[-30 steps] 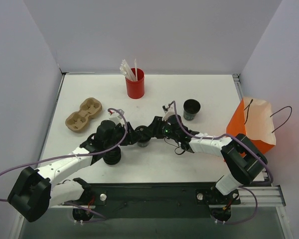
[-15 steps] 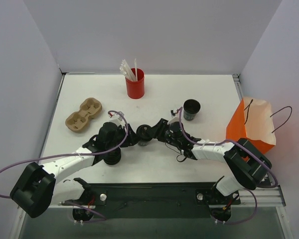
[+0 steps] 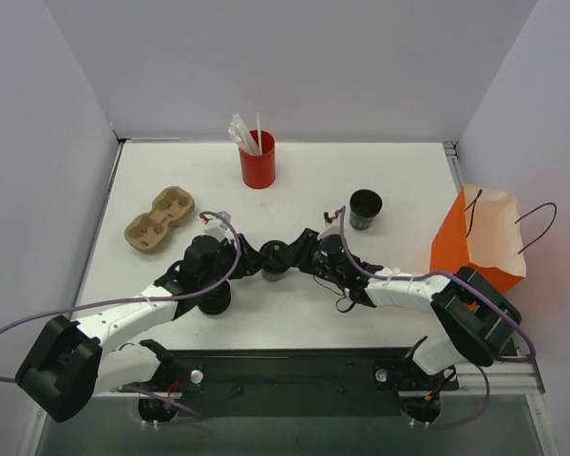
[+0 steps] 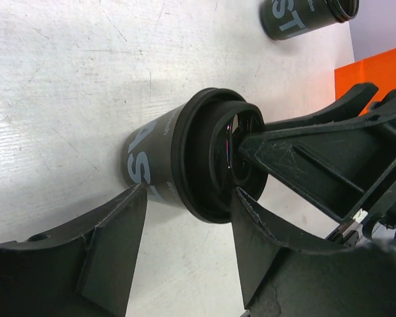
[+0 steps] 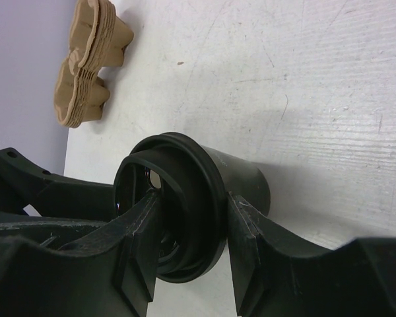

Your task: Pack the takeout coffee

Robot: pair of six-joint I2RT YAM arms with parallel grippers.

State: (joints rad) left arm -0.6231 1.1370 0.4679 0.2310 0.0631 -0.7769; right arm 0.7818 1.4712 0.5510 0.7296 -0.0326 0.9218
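A small black takeout coffee cup point(image 3: 275, 258) with a black lid stands mid-table; it shows in the left wrist view point(image 4: 152, 158) and the right wrist view point(image 5: 244, 178). My left gripper point(image 3: 256, 262) point(image 4: 190, 191) is part open around it from the left, one finger on the cup wall and one at the lid rim. My right gripper point(image 3: 294, 255) point(image 5: 191, 205) reaches in from the right and pinches the lid, one finger on its top and one under its rim. A second black cup point(image 3: 365, 208) point(image 4: 297, 16) stands open, without a lid, toward the back right.
An orange paper bag point(image 3: 480, 237) point(image 4: 376, 69) stands open at the right edge. A red cup of white straws point(image 3: 257, 161) stands at the back. A brown cup carrier point(image 3: 159, 218) point(image 5: 89, 59) lies at the left. A low stack of black lids point(image 3: 214, 300) sits under the left arm.
The right arm has turned slightly at the cup, and the cup has stayed about where it was. In the last half second almost nothing moved.
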